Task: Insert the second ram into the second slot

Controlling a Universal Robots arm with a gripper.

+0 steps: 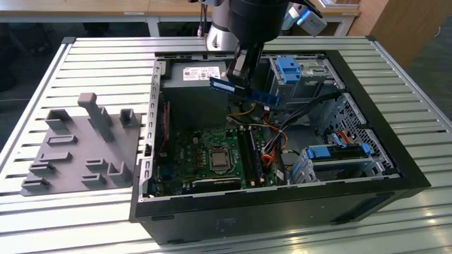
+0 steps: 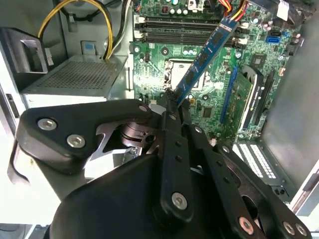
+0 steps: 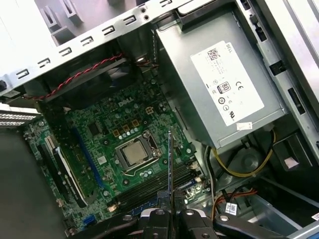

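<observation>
Above the slatted table [image 1: 106, 58] and its open computer case [image 1: 395, 159], our claw [image 1: 236, 79] pinches the second ram [image 1: 258, 95] tight in the air, so we should keep it straight over the slots [image 1: 247, 153].

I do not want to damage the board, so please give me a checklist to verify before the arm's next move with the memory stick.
1. Grip: gripper shut on the thin, flat blue-green memory stick: ok.
2. Stick hangs above the open black metal computer case, touching no part of it: ok.
3. Stick parallel to the long black memory slots on the green motherboard: not ok; in the exterior view it lies across them.
4. Slot latches open: cannot tell.
5. Orange cables clear of the slots: cannot tell.
</observation>
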